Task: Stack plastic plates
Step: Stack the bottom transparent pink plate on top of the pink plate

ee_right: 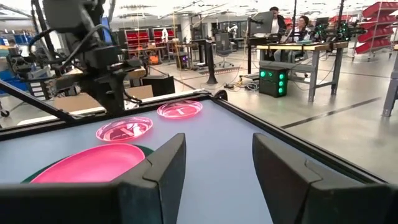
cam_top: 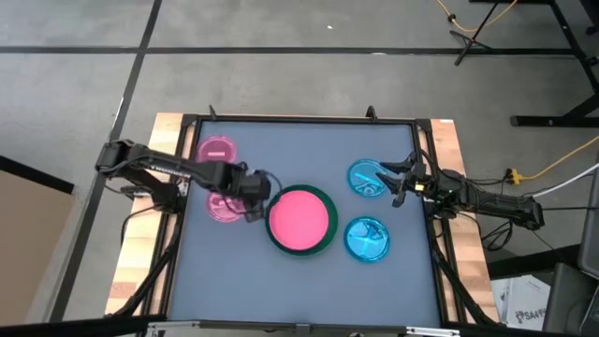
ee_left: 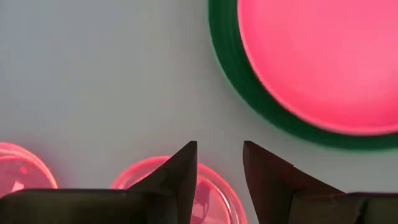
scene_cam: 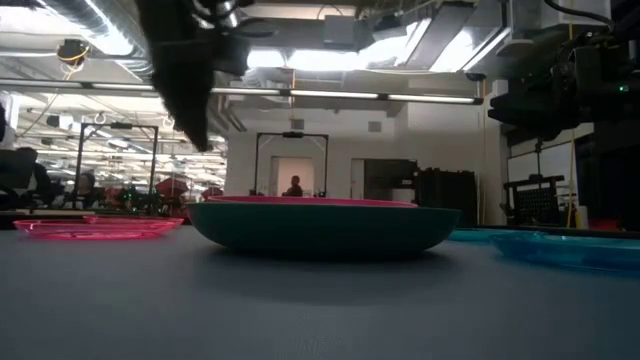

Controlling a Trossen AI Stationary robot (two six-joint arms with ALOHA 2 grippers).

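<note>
On my overhead feed I see a pink plate [cam_top: 302, 217] inside a dark green one [cam_top: 328, 201] at centre, two translucent pink plates [cam_top: 216, 150] at left, two translucent blue [cam_top: 366, 239] at right, all on the grey-blue bench [cam_top: 281, 281].

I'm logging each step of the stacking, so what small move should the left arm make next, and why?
Probably lower the open left gripper onto the near small pink plate and close on its rim. It hangs empty just above that plate, beside the medium pink plate already nested in the dark green plate.
</note>
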